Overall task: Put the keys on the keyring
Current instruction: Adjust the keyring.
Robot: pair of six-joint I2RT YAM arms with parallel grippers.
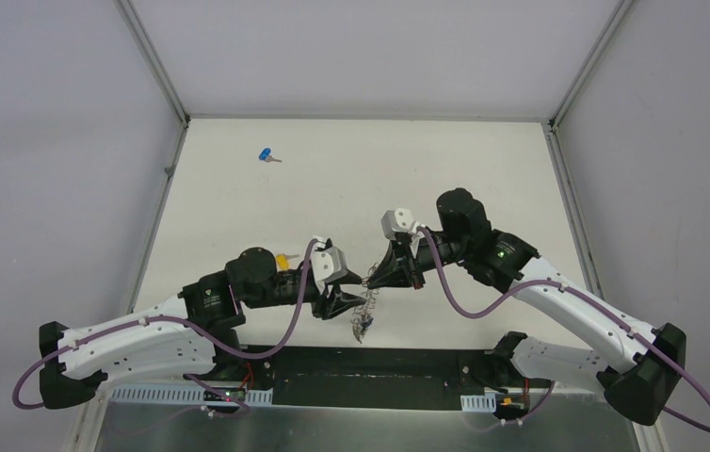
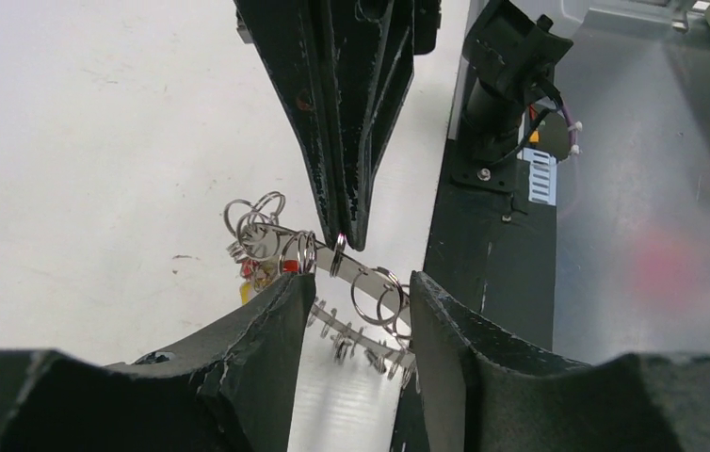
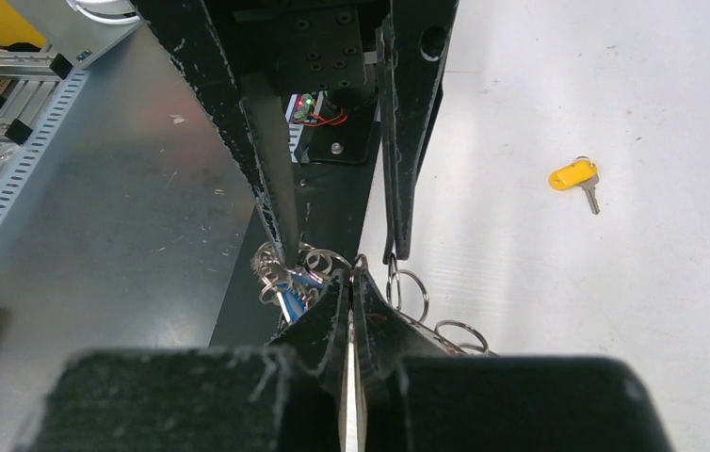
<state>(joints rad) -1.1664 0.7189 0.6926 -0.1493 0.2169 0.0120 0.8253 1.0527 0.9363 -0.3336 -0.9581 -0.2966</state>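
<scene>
Matte white table [image 1: 379, 169], near its front edge: we see the right gripper [image 3: 351, 281] pinching the thin grey metal keyring [image 2: 356, 261], left gripper [image 2: 361, 284] with black jaws parted around it.

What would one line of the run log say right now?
right fingers: shut on keyring | left fingers: open, astride keyring | yellow key, blue key: loose on table

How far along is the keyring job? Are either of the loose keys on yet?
Done: neither loose key is on the ring.
In hand: the right hand is pinched shut on the keyring, and the left hand is open with its fingers either side of it.
Left: the yellow key and blue key both lie on the table. Each has to be picked up and threaded on.
</scene>
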